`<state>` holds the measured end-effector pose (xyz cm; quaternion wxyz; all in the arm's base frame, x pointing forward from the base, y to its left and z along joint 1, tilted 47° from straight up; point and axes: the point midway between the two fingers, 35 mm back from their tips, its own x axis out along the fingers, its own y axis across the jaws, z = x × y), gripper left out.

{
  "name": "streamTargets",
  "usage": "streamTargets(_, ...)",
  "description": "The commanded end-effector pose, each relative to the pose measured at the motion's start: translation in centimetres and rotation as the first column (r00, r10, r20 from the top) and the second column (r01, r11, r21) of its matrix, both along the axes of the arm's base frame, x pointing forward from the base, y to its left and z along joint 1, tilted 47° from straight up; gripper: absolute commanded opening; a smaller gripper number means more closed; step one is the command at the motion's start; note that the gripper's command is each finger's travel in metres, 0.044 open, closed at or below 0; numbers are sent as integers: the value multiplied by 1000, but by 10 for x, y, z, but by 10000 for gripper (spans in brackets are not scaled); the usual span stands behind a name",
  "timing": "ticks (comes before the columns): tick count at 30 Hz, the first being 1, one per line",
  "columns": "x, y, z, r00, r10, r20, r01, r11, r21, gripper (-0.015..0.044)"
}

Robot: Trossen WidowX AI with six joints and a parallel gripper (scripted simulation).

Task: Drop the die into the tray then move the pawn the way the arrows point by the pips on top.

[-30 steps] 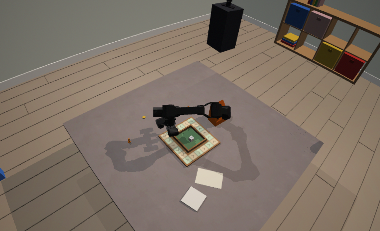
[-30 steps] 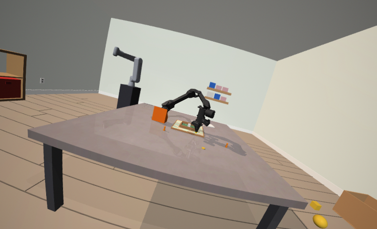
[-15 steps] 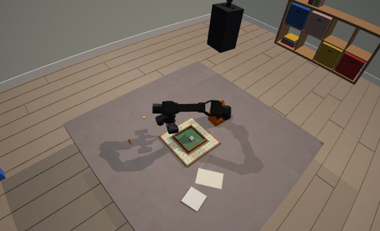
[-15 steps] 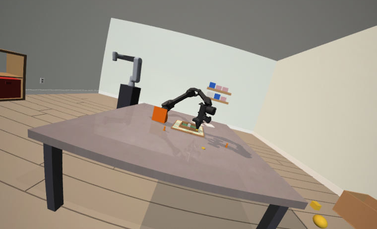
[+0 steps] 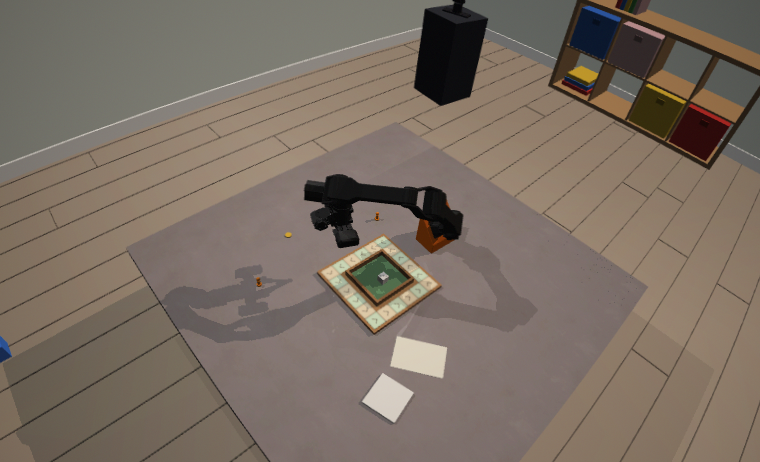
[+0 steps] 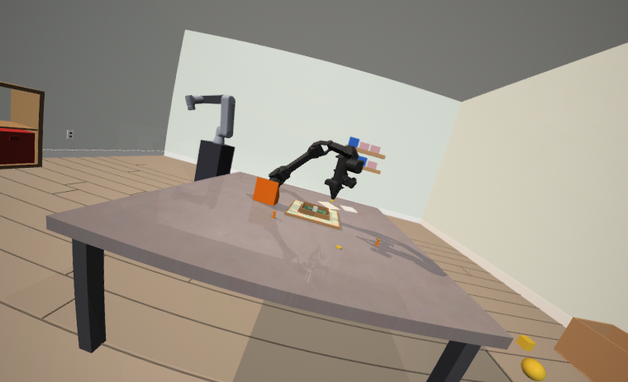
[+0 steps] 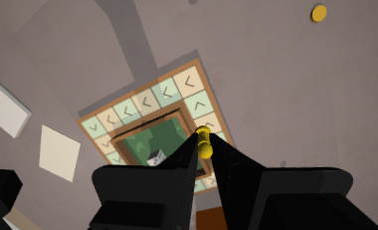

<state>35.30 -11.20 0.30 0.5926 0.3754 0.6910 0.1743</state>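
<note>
The board (image 5: pixel 387 312) (image 6: pixel 313 218) (image 7: pixel 189 83) lies on the table with a ring of arrow squares around the green dice tray (image 5: pixel 395 287) (image 7: pixel 164 137). The white die (image 5: pixel 383 276) (image 7: pixel 156 157) (image 6: pixel 315 208) rests in the tray. My gripper (image 5: pixel 346 239) (image 6: pixel 332 195) (image 7: pixel 203 137) is shut on the small yellow pawn (image 7: pixel 203 143) (image 6: pixel 331 200). It holds the pawn upright a little above the board's ring, near a corner. In the top view the fingers hide the pawn.
Two orange pawns (image 5: pixel 376 215) (image 5: pixel 258 281) and a yellow disc (image 5: pixel 287 234) (image 7: pixel 318 13) lie on the table beside the board. Two pale sheets (image 5: pixel 418 356) (image 5: pixel 387 396) lie in front of it. The arm's orange base (image 5: pixel 430 239) (image 6: pixel 266 191) stands behind the board.
</note>
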Motion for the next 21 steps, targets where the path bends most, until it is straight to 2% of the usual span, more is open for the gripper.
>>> streamTargets(1, -2, -9, 10, 1000, 9, 4, -9, 1000, -5, 0)
streamTargets(5, 3, 0, 11, 1000, 8, 4, -8, 1000, -8, 0)
streamTargets(21, 32, 109, 26, 1000, 8, 6, -8, 1000, 1, 0)
